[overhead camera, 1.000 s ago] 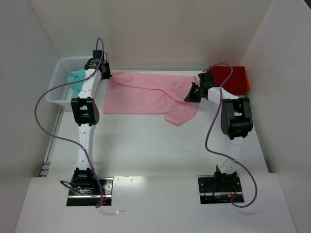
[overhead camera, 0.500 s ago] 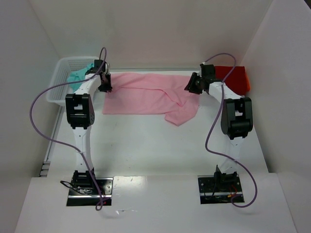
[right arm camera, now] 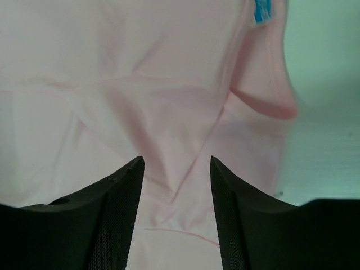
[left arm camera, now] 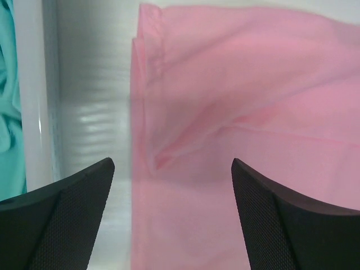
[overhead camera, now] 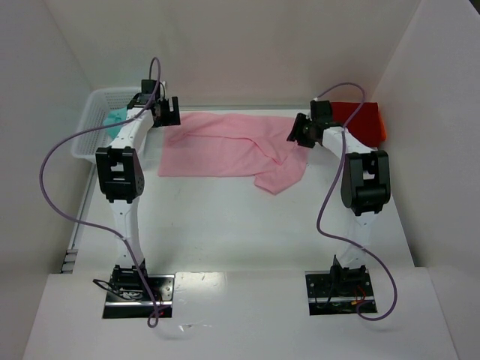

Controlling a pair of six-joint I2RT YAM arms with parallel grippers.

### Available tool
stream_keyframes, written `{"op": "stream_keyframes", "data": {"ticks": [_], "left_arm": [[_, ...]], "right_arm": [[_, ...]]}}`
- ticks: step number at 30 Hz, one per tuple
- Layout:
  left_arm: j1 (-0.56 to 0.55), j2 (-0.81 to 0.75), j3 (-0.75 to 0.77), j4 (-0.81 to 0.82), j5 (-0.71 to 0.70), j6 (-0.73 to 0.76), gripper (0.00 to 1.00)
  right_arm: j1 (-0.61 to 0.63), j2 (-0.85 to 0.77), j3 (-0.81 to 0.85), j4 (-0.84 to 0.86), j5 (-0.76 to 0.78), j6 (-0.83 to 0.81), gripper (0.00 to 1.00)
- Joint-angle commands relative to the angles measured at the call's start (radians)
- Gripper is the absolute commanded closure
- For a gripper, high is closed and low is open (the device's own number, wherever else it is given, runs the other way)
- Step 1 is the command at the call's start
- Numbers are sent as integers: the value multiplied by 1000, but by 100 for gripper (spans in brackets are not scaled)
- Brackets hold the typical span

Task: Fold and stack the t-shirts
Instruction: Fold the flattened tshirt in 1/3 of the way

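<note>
You have the pink shirt point(overhead camera: 225, 146) spread wide across the far side of the table point(overhead camera: 225, 225), mostly flat but creased. Its left edge is doubled over at the hem, and one part at the right end trails toward the near side (a small blue label shows by the neckline there). Your red shirt point(overhead camera: 361, 120) sits folded in the far right corner, and the teal shirt point(overhead camera: 116, 118) lies crumpled in the basket point(overhead camera: 88, 127) at far left.

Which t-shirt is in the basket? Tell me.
The teal t-shirt, bunched inside the white basket at left. The pink t-shirt lies spread on the table; the red t-shirt sits far right.
</note>
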Motion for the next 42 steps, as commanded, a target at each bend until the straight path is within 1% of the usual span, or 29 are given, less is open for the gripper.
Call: {"op": "stream_keyframes", "data": {"ticks": [1,2,3,4,6,7,9,10,12,13,17,19,22,24,27,31,33,38,42], "left_arm": [[-48,-178,-98,20,47,6,7],[-48,-200,-158,41,65,6,7],[-59,-220,-190,52,82,6,7],[-59,-243,-226,63,95,-4,7],[-100,-303,-307,72,95,-4,7],[-109,-338,-333,72,66,-21,7],[-122,-372,-388,72,66,-50,7],[-132,-410,-461,81,66,-81,7],[-133,-452,-549,98,46,-109,7],[-133,-491,-632,109,37,-118,7],[-133,-555,-747,99,-9,-141,7],[-133,-579,-779,88,-58,-153,10],[-133,-588,-816,88,-126,-187,10],[-111,-588,-842,123,-126,-199,10],[-87,-588,-862,158,-143,-213,11],[-45,-566,-875,180,-155,-213,14],[-34,-556,-875,192,-169,-213,16],[-24,-529,-875,203,-155,-213,16],[-24,-518,-875,203,-155,-204,16]], "right_arm": [[-10,-119,-63,-54,37,2,40],[-10,-133,-63,-68,37,2,38],[-10,-144,-72,-68,46,2,33],[-10,-158,-81,-81,47,2,30],[-10,-201,-104,-91,37,2,26],[-10,-231,-124,-100,37,14,22],[-10,-257,-135,-111,37,26,22],[-10,-277,-159,-123,27,36,22],[-10,-293,-199,-132,8,36,22],[-10,-293,-216,-146,8,45,22],[-10,-345,-323,-175,45,57,22],[-10,-357,-343,-207,72,57,22],[-10,-357,-352,-229,96,57,23],[-10,-357,-363,-210,105,57,23],[-10,-315,-373,-200,116,57,24],[-1,-279,-362,-175,94,48,26],[-1,-267,-353,-166,94,48,28],[8,-224,-330,-166,105,48,30],[8,-215,-330,-157,114,48,30]]}}
